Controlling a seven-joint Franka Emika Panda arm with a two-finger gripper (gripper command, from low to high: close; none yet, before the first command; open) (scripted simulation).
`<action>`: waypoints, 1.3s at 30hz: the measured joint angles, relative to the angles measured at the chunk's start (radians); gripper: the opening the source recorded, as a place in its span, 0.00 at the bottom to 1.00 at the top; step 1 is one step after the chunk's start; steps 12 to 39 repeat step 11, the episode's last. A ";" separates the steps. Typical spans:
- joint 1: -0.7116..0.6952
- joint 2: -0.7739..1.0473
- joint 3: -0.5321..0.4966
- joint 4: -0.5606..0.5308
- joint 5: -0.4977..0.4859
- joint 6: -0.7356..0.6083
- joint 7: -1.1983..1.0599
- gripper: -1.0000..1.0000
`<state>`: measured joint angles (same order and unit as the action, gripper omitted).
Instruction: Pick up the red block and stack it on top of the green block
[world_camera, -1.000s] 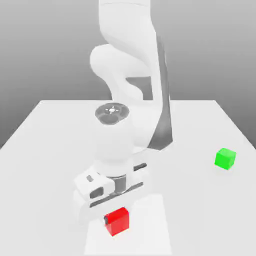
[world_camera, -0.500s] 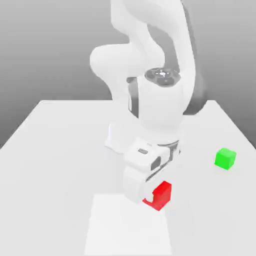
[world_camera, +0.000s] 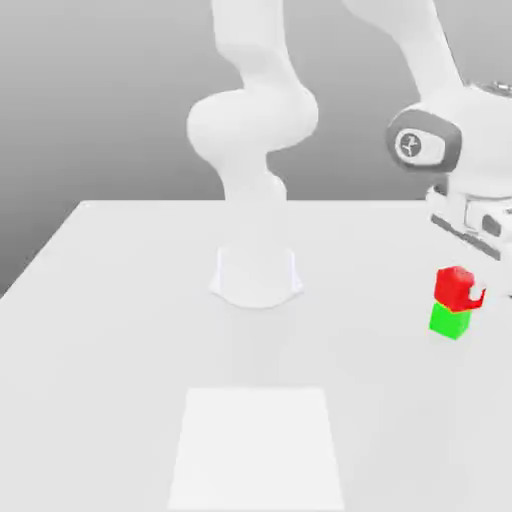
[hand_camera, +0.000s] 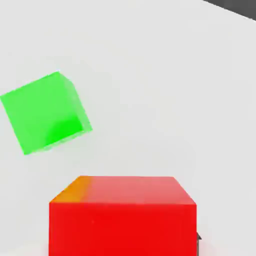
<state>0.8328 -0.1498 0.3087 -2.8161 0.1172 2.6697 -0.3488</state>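
Aligning step, seemingly. Exterior view, left to right: pale square floor patch (world_camera: 259, 450) at six o'clock; bright green plain cube (world_camera: 449, 321) between three and four; glossy red plain cube (world_camera: 453, 289) near three, clasped in white gripper (world_camera: 462, 288). Hand view shows cubes offset; next move likely needs centring, gentle lowering, release.

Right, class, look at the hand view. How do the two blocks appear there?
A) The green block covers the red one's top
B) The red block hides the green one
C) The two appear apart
C: a strip of pale tabletop shows between the green block and the red block.
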 joint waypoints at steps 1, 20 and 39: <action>0.028 -0.005 0.020 -0.006 0.002 0.001 -0.018 0.00; 0.051 0.215 -0.005 -0.003 -0.199 0.208 0.107 1.00; 0.051 0.215 -0.005 -0.003 -0.199 0.208 0.107 1.00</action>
